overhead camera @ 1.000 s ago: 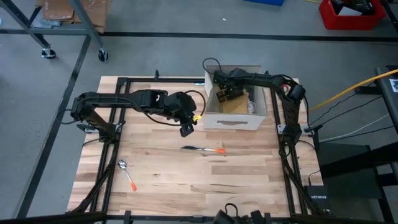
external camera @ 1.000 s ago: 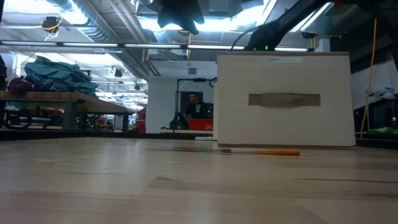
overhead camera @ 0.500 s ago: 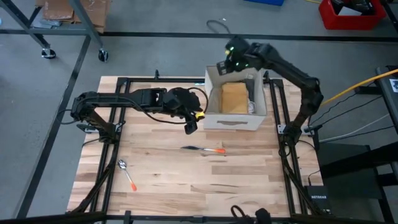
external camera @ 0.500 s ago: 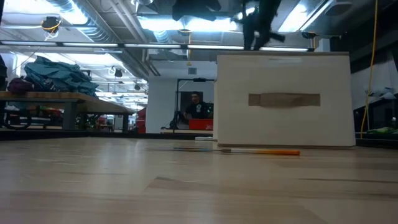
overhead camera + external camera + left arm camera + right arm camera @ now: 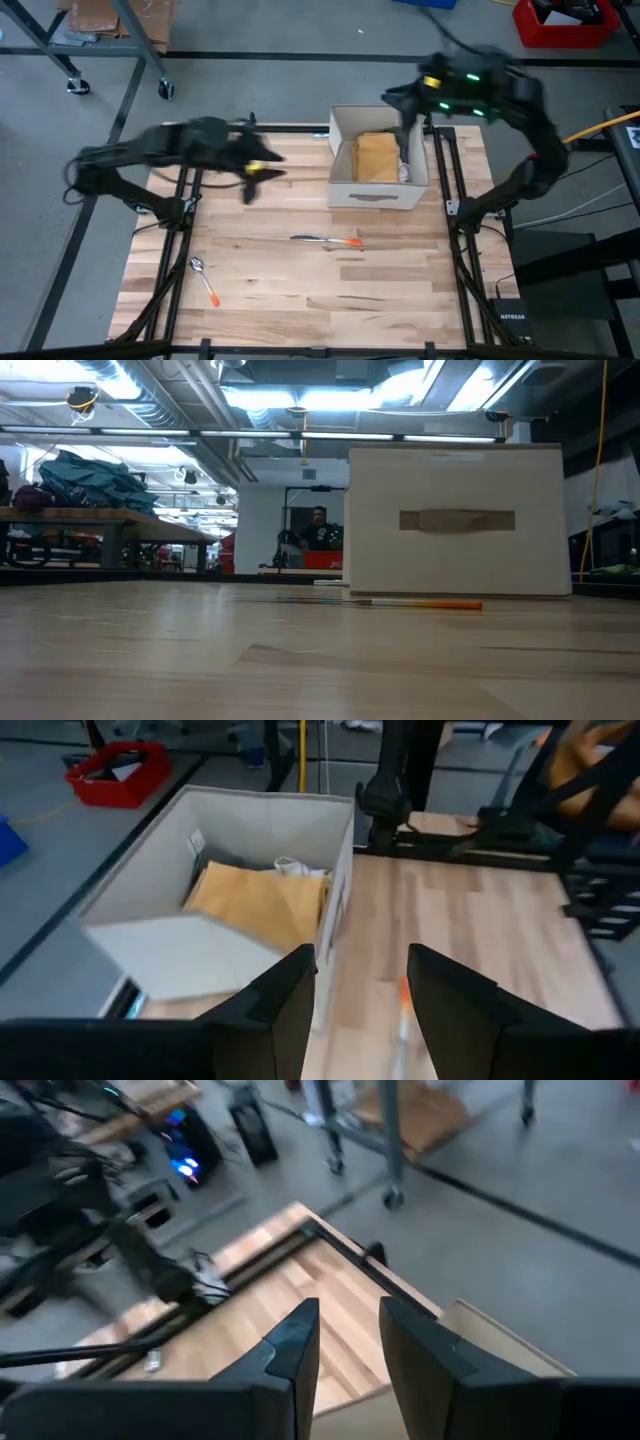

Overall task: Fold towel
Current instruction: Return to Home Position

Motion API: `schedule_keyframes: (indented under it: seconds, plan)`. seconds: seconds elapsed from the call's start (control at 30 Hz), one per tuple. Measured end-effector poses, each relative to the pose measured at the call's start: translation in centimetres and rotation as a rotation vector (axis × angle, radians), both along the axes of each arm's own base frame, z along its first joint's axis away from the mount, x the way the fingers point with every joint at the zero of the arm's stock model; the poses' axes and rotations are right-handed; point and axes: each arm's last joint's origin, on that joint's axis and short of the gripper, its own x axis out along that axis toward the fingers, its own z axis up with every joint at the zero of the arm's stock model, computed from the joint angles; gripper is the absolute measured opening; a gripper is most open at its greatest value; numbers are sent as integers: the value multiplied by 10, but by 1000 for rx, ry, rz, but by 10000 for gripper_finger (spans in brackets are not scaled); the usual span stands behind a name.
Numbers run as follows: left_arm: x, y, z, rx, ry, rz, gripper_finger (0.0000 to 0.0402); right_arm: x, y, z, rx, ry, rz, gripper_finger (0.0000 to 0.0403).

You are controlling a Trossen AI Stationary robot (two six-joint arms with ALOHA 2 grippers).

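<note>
Towels [image 5: 377,157] inside organizer [image 5: 375,196] walls; left gripper [image 5: 362,960] — apart

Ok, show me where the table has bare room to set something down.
Widest bare patch: the near strip of the table, between the spoon and the right rail. Also free: the wood right of the orange-handled utensil, in front of the box. Crowded: the box itself, holding folded towels, and the far-left corner under the left arm.

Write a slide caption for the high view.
Folded towels lie in the white box; the left gripper hangs left of it, the right gripper past its far edge, both open.
</note>
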Motion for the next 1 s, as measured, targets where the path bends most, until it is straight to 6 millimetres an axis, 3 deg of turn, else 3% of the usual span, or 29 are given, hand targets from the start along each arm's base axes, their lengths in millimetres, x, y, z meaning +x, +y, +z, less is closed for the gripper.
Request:
schedule_keyframes:
  seconds: [0.23,0.43,0.63,1.0]
  plan:
    - [-90,-9,20,-119,-23,16,153,-68,54,20,-103,-89,23,111]
    - [-133,-17,11,-144,-39,-50,153,-97,75,-3,-83,-73,-27,111]
    - [-141,-23,-22,-187,-99,-103,153,-97,91,-66,-46,-18,-95,111]
    - [-113,-33,-117,-177,-241,-173,153,-67,126,-204,-29,-58,-2,111]
